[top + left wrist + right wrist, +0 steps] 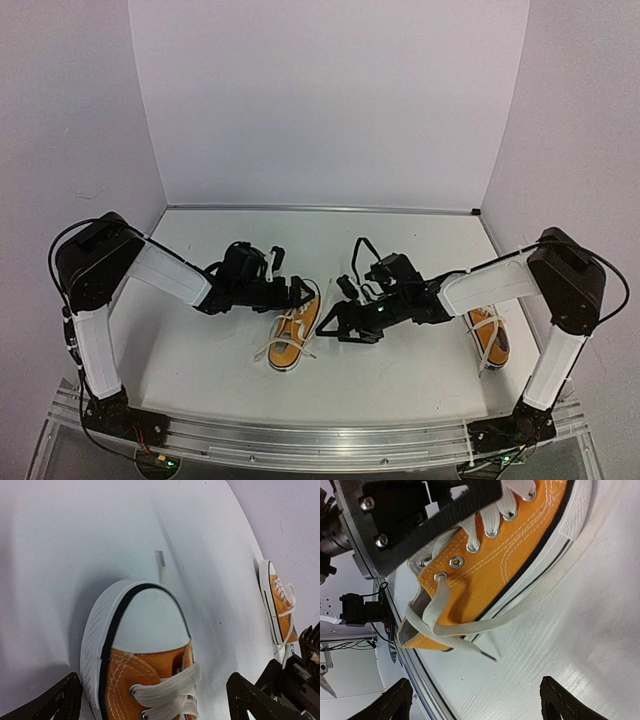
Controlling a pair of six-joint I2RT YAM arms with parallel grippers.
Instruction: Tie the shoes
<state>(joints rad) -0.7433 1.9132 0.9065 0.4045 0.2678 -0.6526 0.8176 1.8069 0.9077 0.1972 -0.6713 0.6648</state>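
Left jaws: wide open, nothing gripped; fingers [52,705] set either side of the centre shoe's toe cap [150,625], contact cannot be told.
Right jaws: spread wide, nothing held; fingers [395,702] seen at the bottom of the wrist view, bare counter [560,630] between them, shoe just above.
Centre shoe [289,340]: stood on its sole mid-frame in the top view, toe towards the top under the left jaws, heel towards the bottom.
Lace [470,627]: one end led out of the top eyelet, laid loose over the orange side and onto the counter; another tip [160,558] is seen flat on the counter beyond the toe.
Side shoe [488,336]: lower right of the top view, partly covered by the right arm [490,280], well apart from the centre shoe, laces trailing.
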